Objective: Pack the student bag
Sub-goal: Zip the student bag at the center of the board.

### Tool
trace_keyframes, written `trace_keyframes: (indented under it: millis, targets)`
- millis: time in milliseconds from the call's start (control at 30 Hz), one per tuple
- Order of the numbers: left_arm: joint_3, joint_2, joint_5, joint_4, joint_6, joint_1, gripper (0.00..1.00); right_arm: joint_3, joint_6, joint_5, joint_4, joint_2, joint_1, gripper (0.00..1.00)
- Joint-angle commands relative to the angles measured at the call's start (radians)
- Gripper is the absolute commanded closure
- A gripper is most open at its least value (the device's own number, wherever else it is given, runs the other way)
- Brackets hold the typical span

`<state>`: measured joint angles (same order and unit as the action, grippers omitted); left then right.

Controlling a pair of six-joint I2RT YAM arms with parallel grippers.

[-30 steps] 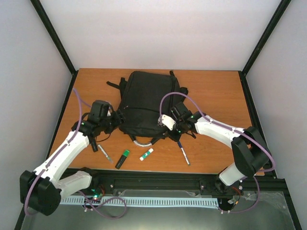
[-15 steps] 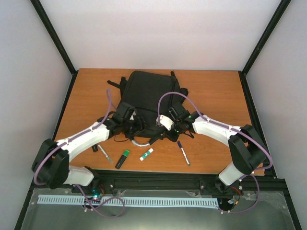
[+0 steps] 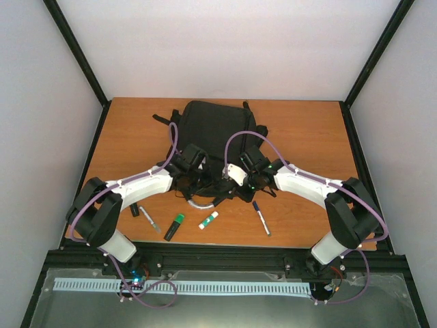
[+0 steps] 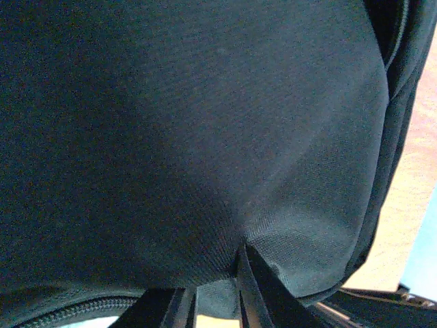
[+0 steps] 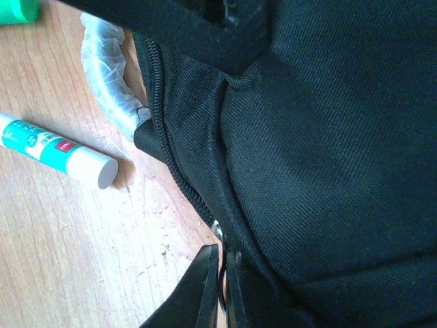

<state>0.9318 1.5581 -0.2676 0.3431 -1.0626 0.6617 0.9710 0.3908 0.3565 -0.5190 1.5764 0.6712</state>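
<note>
The student bag (image 3: 215,137) lies flat, black, in the middle of the table, with its grey handle loop (image 3: 198,203) toward me. My left gripper (image 3: 194,179) is at the bag's near edge. In the left wrist view its fingers (image 4: 256,294) pinch a puckered fold of the bag's fabric (image 4: 205,137). My right gripper (image 3: 236,180) is at the near right corner. Its jaws (image 5: 220,287) are shut on the metal zip pull (image 5: 217,229) beside the zip line (image 5: 174,157).
Near the front edge lie a silver pen (image 3: 150,223), a small black cap (image 3: 134,210), a green highlighter (image 3: 175,226), a glue stick (image 3: 209,219) (image 5: 54,152) and a blue pen (image 3: 261,217). Bag straps (image 3: 162,120) spread at the back.
My left arm has swung right from beside the bag's left side to its near edge, and its jaws have closed in on the fabric. The right gripper has stayed where it was.
</note>
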Motion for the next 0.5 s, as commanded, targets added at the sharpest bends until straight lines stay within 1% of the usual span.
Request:
trace_keyframes:
  millis: [0, 33, 67, 200, 367, 467]
  targets:
    - [0.035, -0.012, 0.014, -0.037, 0.007, 0.022, 0.93, 0.020, -0.004, 0.013, 0.041, 0.004, 0.010, 0.97]
    - [0.035, -0.025, 0.026, -0.019, 0.012, 0.022, 0.98, 0.018, 0.000, 0.008, 0.036, 0.004, 0.007, 0.97]
    - [0.036, -0.036, 0.040, -0.004, 0.020, 0.022, 0.99, 0.015, 0.006, 0.002, 0.032, 0.001, 0.002, 0.97]
    - [0.021, -0.092, 0.087, 0.036, 0.039, 0.022, 0.99, 0.008, 0.018, 0.007, 0.006, -0.014, -0.059, 0.97]
    - [-0.033, -0.163, 0.094, 0.049, 0.045, 0.022, 0.99, 0.002, 0.046, -0.005, -0.014, -0.024, -0.159, 0.97]
    - [-0.060, -0.184, 0.088, 0.045, 0.061, 0.022, 0.99, 0.030, 0.036, -0.019, -0.004, 0.002, -0.201, 0.97]
